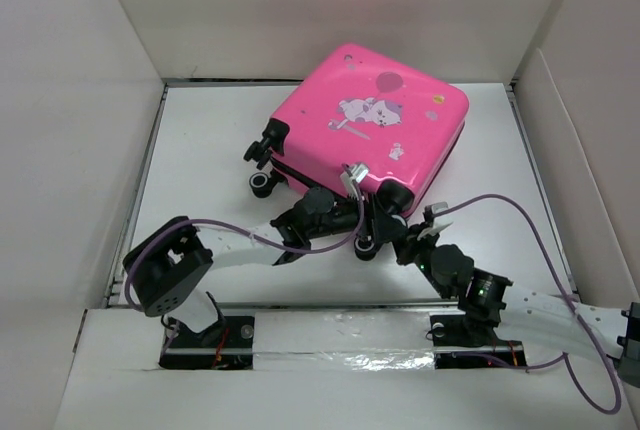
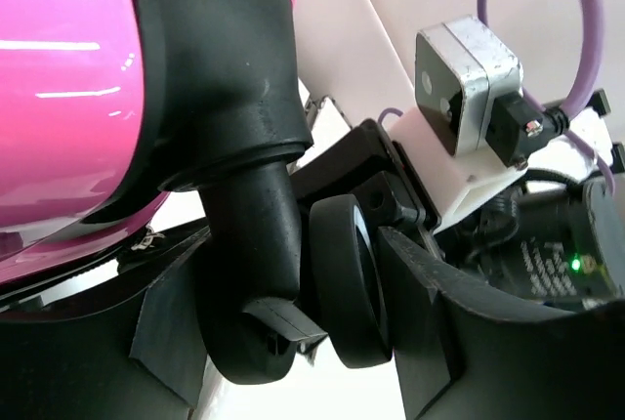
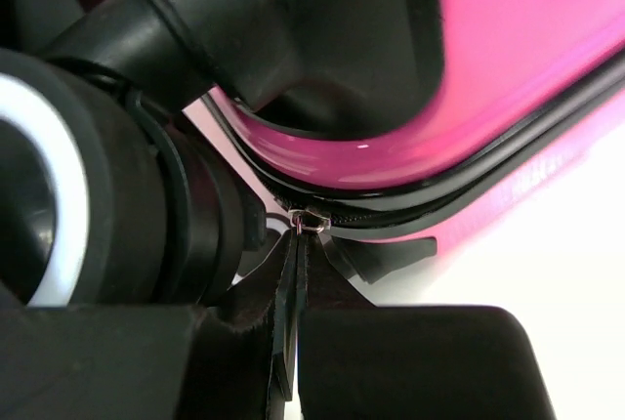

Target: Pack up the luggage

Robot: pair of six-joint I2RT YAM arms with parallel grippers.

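Observation:
The hot-pink luggage (image 1: 385, 115) lies closed and flat at the back middle of the table, cartoon print up, wheels toward the arms. My left gripper (image 1: 348, 212) is at its near corner. In the left wrist view the left gripper (image 2: 303, 342) is closing around a black caster wheel (image 2: 347, 283) and its fork (image 2: 249, 273), under the pink shell (image 2: 59, 98). My right gripper (image 1: 402, 238) is beside that corner. In the right wrist view the right gripper (image 3: 293, 303) is shut on the thin black zipper pull (image 3: 291, 342), which hangs from the slider (image 3: 309, 220) on the luggage seam (image 3: 469, 186).
White box walls (image 1: 80, 100) close in the left, back and right. Other luggage wheels (image 1: 262, 185) stick out on the left side. Purple cables (image 1: 520, 215) loop over both arms. The right wrist camera (image 2: 464, 78) sits close to the left gripper.

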